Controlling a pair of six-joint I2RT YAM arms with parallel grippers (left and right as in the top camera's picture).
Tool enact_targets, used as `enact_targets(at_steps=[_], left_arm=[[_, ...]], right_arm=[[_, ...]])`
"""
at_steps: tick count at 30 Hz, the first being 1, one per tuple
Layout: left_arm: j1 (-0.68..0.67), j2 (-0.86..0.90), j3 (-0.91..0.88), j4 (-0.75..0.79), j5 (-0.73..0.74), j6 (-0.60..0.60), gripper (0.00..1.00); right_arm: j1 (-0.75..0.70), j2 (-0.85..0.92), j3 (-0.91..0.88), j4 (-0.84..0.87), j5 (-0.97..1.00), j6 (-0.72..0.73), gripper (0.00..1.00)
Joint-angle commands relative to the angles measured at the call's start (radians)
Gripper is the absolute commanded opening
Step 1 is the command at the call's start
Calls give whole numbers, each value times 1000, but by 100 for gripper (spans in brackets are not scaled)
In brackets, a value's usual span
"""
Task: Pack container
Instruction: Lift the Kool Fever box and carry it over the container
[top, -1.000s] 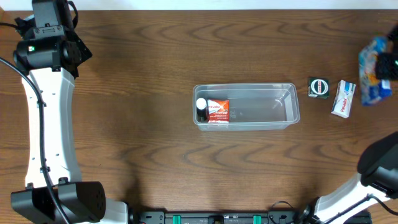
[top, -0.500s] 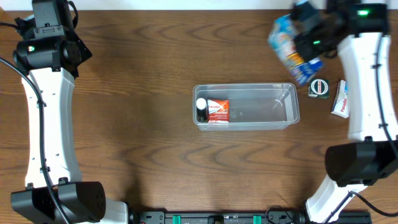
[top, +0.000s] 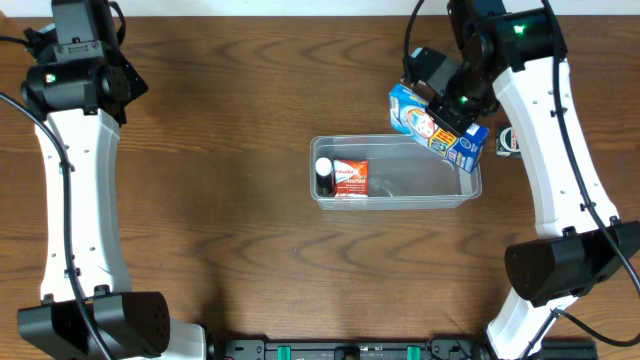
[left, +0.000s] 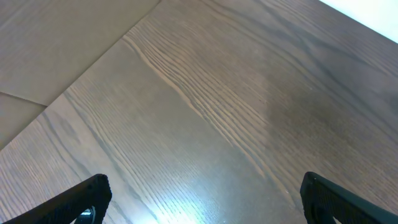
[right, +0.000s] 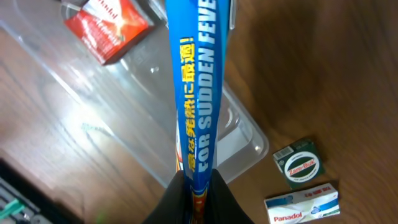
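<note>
From overhead, the clear container (top: 400, 139) lies lengthwise on the wooden counter (top: 230, 200). At the container's left end, inside it, a small dark bottle with a white cap (top: 323, 176) stands just beside a red box (top: 350, 177); the remainder of the container's floor is bare. The right hand (top: 447, 100) is above the container's far right corner, clamped on a blue box (top: 425, 120) that hangs tilted across that corner's rim. Whether the box touches the rim cannot be told. Just beyond the container's right end, a green Zam-Buk box (top: 511, 140) peeks out from behind the right arm.

In the left wrist view, the left hand (left: 205, 202) has its fingers spread wide apart with nothing between them. Only bare counter lies beneath, and the container is out of this view.

In the right wrist view, the right hand's fingers are pressed together on the blue box's narrow edge, which reads "FOR SUDDEN FEVER". The container is below the box, with the red box inside it. Outside the container's corner lie the Zam-Buk box and, farther out, a white Panadol box (right: 303, 208).
</note>
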Motion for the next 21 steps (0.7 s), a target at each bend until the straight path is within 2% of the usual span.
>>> enact_targets(at_steps=[1, 9, 21], left_arm=[[2, -14, 11, -2, -16, -1, 98], [2, -14, 11, -2, -16, -1, 98], [2, -14, 11, -2, -16, -1, 98]], right_arm=[[8, -27, -16, -18, -42, -84, 8], [8, -27, -171, -4, -134, -261, 11], [8, -27, -343, 138, -134, -398, 12]])
